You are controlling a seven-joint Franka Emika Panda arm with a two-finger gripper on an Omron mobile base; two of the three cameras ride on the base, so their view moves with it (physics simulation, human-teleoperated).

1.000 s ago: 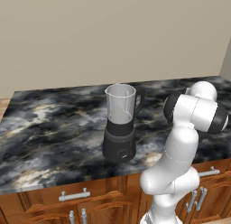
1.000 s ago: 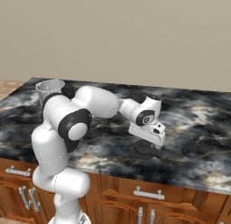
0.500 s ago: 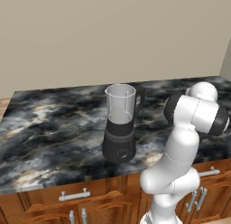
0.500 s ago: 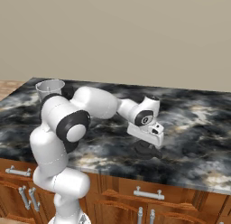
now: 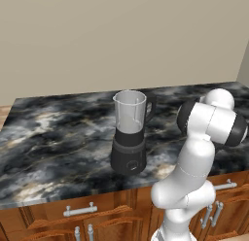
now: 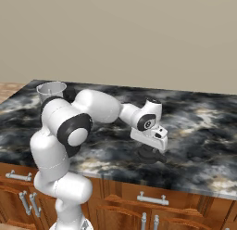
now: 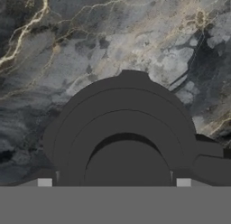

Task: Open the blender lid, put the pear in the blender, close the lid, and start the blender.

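Blender lid [image 7: 126,133] flat on counter [image 7: 90,47] | fingers' state: cannot tell

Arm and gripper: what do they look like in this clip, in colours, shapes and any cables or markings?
The arm is made of glossy white, rounded segments with black bands at the joints and fat ball-like elbows. No loose cables or markings can be seen. The gripper hangs from a flat, white, boxy hand below a round wrist with a small dark disc on its side. Its finger tips appear as small pale squares on dark.
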